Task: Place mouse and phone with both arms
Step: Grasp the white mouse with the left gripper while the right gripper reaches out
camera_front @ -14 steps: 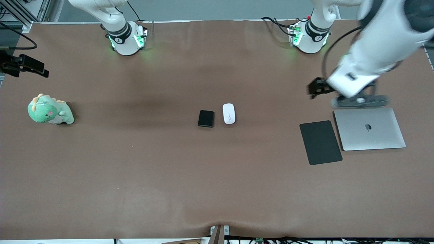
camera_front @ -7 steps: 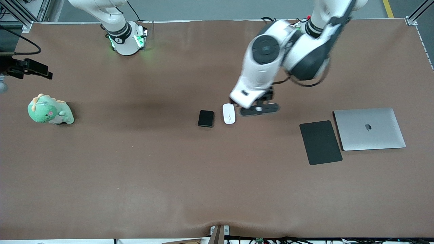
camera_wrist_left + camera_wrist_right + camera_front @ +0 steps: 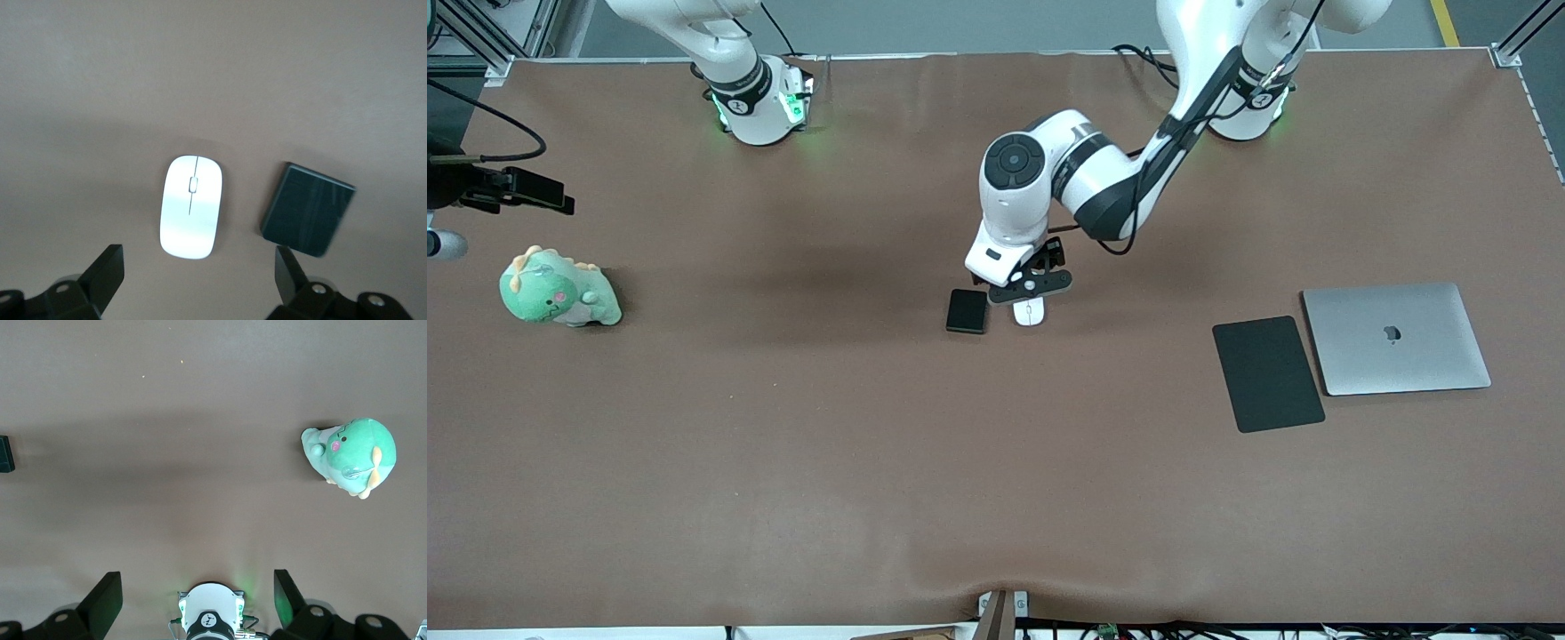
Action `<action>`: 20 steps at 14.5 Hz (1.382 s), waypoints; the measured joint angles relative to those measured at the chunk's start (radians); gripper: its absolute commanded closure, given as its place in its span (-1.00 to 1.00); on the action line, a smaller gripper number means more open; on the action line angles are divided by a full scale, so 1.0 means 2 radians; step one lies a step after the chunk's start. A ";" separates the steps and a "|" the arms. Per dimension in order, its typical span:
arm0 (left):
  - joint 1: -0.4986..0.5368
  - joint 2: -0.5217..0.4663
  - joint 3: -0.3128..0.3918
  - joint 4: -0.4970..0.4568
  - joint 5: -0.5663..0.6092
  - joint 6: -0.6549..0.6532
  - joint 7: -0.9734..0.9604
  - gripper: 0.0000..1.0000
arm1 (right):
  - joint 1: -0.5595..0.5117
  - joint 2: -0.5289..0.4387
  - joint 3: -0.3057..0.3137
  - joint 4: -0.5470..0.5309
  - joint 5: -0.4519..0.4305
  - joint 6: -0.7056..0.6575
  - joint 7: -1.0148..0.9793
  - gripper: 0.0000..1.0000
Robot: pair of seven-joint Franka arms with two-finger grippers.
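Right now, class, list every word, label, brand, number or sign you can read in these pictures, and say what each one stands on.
No readable words or numbers anywhere.
Apple logo, a sign without letters: on the lid of the silver laptop.
Small round mark on each arm's base collar: too small to read.
The mouse, phone, mouse pad and plush dinosaur carry no text.

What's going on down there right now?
Left gripper open over mouse. Right gripper open, waiting high. Phone beside mouse, close.
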 measured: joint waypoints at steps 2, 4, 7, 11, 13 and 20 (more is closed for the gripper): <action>0.000 0.012 0.001 -0.021 0.013 0.022 -0.006 -1.00 | -0.001 0.007 -0.001 0.000 0.000 -0.007 0.000 -1.00; 0.001 0.022 0.002 -0.030 0.026 0.031 -0.007 -1.00 | -0.001 0.014 -0.001 0.000 0.000 -0.019 0.000 -1.00; 0.002 0.040 0.002 -0.034 0.033 0.063 -0.007 -1.00 | 0.000 0.027 -0.001 0.001 0.000 -0.018 -0.019 -1.00; 0.003 0.048 0.002 -0.036 0.034 0.072 -0.007 -1.00 | 0.000 0.058 0.000 0.023 0.000 -0.014 -0.041 -1.00; 0.003 0.049 0.002 -0.039 0.035 0.072 -0.006 -1.00 | 0.000 0.068 0.001 0.031 0.000 -0.013 -0.043 -1.00; 0.004 0.056 0.002 -0.045 0.035 0.084 -0.003 -0.94 | 0.006 0.088 0.004 0.027 0.018 -0.013 -0.045 -1.00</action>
